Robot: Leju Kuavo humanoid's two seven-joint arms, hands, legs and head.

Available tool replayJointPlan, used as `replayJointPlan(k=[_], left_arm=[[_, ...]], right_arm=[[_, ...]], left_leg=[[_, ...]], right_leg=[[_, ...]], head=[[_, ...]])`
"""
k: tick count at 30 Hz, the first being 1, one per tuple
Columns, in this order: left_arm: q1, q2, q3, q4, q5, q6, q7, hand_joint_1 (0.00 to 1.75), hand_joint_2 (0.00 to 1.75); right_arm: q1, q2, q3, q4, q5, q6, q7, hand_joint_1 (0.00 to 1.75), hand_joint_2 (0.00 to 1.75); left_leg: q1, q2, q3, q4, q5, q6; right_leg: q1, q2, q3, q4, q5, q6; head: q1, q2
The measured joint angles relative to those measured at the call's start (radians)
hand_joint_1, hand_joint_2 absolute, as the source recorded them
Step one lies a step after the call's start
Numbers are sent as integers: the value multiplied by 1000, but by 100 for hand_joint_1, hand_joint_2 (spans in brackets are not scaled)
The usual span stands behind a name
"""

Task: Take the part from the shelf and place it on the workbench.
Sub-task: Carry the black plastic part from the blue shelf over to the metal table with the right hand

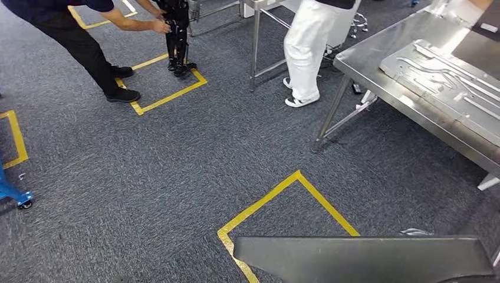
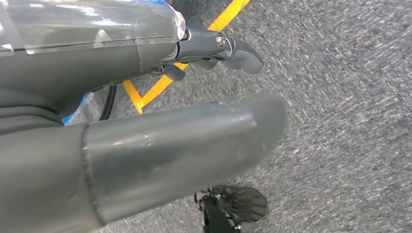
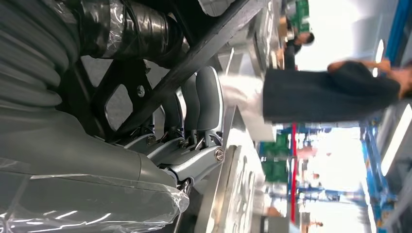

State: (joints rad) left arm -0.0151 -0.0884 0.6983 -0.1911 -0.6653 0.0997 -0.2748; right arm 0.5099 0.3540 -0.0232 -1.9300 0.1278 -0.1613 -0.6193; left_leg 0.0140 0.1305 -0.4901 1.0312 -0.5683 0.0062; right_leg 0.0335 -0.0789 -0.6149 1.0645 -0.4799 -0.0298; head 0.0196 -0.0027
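The part [image 1: 365, 256], a dark metal sheet, is cut off by the head view's lower edge, so what holds it there is hidden. The desk [image 1: 377, 65] runs out past the right edge. Two people are cut at the top edge. In the right wrist view the right hand's [image 3: 194, 126] fingers [image 3: 209, 97] lie against a dark bar, grip unclear; the background is blurred.

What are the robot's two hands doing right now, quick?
Left hand: holds nothing; thumb and fingers apart, so open.
Right hand: fingers curled around the dark edge of the part, holding it.
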Motion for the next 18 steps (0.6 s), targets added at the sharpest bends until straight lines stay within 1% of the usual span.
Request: replayJointPlan(k=[1, 2, 3, 4, 5, 6, 7, 8, 9, 10, 11, 12, 13, 14, 15, 16, 17, 18], left_arm=[[-2, 1, 2, 0, -2, 1, 1, 0, 0], [-5, 1, 3, -1, -6, 2, 1, 0, 0], [-7, 2, 3, -2, -10, 4, 0, 0, 0], [-7, 2, 3, -2, -15, 6, 0, 0, 0], [-5, 2, 3, -2, -18, 8, 0, 0, 0], [-2, 2, 2, -2, -21, 10, 0, 0, 0], [1, 2, 3, -2, -22, 11, 1, 0, 0], [4, 2, 3, -2, -23, 13, 1, 0, 0], [6, 3, 3, -2, -25, 15, 2, 0, 0], [7, 3, 3, -2, -27, 16, 2, 0, 0], [8, 3, 3, -2, -32, 18, 2, 0, 0], [8, 2, 3, -2, -38, 20, 2, 0, 0], [8, 1, 2, -2, -44, 23, 2, 0, 0], [7, -1, 2, -2, -50, 27, 2, 0, 0], [6, -4, 2, -2, -55, 32, 2, 0, 0], [4, -8, 2, -2, -60, 36, 3, 0, 0], [3, -12, 2, -2, -65, 40, 4, 0, 0], [2, -15, 2, -3, -68, 44, 5, 0, 0]], right_arm=[[-3, 0, 3, 6, -1, 0, -1, 129, 175], [-5, 0, 4, 11, -3, 3, -1, 129, 175], [-7, 0, 4, 14, -6, 8, -1, 129, 175], [-10, 0, 5, 17, -12, 14, -1, 129, 175], [-13, 1, 5, 19, -17, 21, -1, 129, 175], [-14, 1, 4, 20, -21, 27, -1, 129, 175], [-15, 1, 4, 22, -24, 31, -1, 129, 175], [-15, 1, 2, 24, -25, 33, -1, 129, 175], [-14, 1, 1, 26, -27, 34, -1, 129, 175], [-14, 1, 0, 27, -29, 34, -1, 129, 175], [-13, 1, -1, 28, -34, 36, -1, 129, 175], [-11, 1, -4, 28, -42, 41, -1, 129, 175], [-9, 1, -10, 27, -52, 50, -1, 129, 175], [-4, 0, -17, 25, -62, 61, -1, 129, 175], [2, 0, -27, 22, -73, 73, -1, 129, 175], [9, 0, -39, 18, -83, 84, -2, 129, 175], [17, 0, -51, 15, -91, 93, -2, 129, 175], [22, 0, -62, 11, -97, 100, -2, 129, 175]], left_leg=[[1, 5, 7, -3, -4, -4], [1, -10, 12, 2, -10, -8], [2, -39, 5, 25, -25, -11], [4, -75, -16, 71, -50, -12], [4, -106, -49, 135, -78, -14], [5, -120, -90, 204, -103, -16], [5, -125, -124, 258, -114, -19], [6, -126, -146, 278, -103, -22], [7, -128, -149, 260, -71, -24], [9, -136, -136, 206, -23, -26], [12, -158, -115, 144, 18, -27], [14, -182, -94, 84, 44, -26], [15, -202, -81, 48, 54, -23], [15, -213, -75, 33, 51, -18], [12, -208, -73, 27, 48, -12], [13, -196, -72, 26, 49, -5], [14, -183, -70, 21, 51, 1], [16, -170, -66, 16, 53, 8]], right_leg=[[-5, 13, 6, -8, 2, -4], [-9, 26, 13, -20, 5, -7], [-14, 38, 22, -32, 8, -11], [-19, 50, 29, -41, 11, -14], [-19, 63, 32, -44, 12, -17], [-20, 78, 34, -44, 11, -19], [-20, 94, 36, -42, 9, -20], [-21, 112, 38, -41, 6, -20], [-22, 130, 42, -38, 3, -17], [-24, 147, 45, -33, -2, -13], [-26, 162, 47, -26, -8, -8], [-27, 176, 45, -16, -15, -1], [-28, 188, 41, -8, -20, 6], [-29, 200, 34, -3, -23, 12], [-29, 212, 29, -1, -22, 19], [-31, 219, 26, -1, -21, 24], [-31, 206, 23, 3, -23, 29], [-30, 180, 14, 22, -34, 35]], head=[[0, 0], [0, 0], [-1, 0], [-1, 0], [-1, 0], [-2, 0], [-2, 0], [-2, 0], [-2, 0], [-2, 0], [-1, 0], [-1, 0], [-1, 0], [-1, 0], [-1, 0], [-1, 0], [-1, 0], [0, 0]])
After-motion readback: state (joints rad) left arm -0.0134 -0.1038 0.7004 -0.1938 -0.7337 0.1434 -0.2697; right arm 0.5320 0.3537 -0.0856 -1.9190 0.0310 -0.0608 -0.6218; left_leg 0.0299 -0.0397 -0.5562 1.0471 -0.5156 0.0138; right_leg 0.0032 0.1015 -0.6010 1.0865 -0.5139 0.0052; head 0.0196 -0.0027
